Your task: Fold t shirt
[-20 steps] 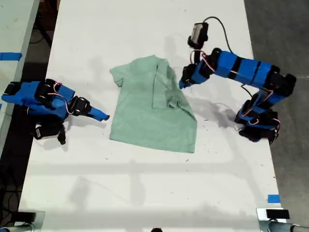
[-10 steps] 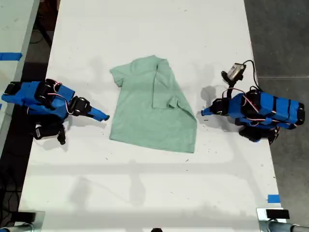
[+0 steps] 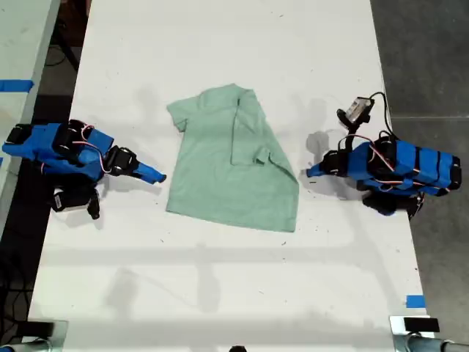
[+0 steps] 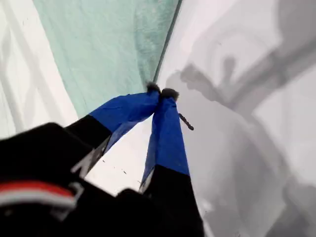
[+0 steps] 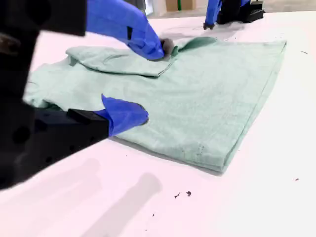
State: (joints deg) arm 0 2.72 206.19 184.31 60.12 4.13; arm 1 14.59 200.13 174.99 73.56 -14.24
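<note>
The pale mint-green t shirt point(image 3: 231, 161) lies flat in the middle of the white table point(image 3: 220, 44), its side toward the exterior view's right folded inward over the body. My first gripper point(image 3: 157, 177), on the arm at the exterior view's left, rests shut just off the shirt's edge point(image 4: 103, 54); its tips point(image 4: 160, 92) meet with nothing between them. My second gripper point(image 3: 314, 172), on the arm at the exterior view's right, stands open point(image 5: 148, 81) beside the folded edge of the t shirt point(image 5: 207, 98), holding nothing.
Blue tape point(image 3: 15, 85) marks a neighbouring surface at the exterior view's left, and another piece point(image 3: 415, 301) sits near the table's lower right edge in that view. Dark floor borders the table on both sides. Small dark specks point(image 5: 182, 194) lie on the table near my second gripper.
The second arm has drawn back from the shirt's upper right part and folded down beside the shirt's right edge in the exterior view. The first arm and the shirt have stayed put.
</note>
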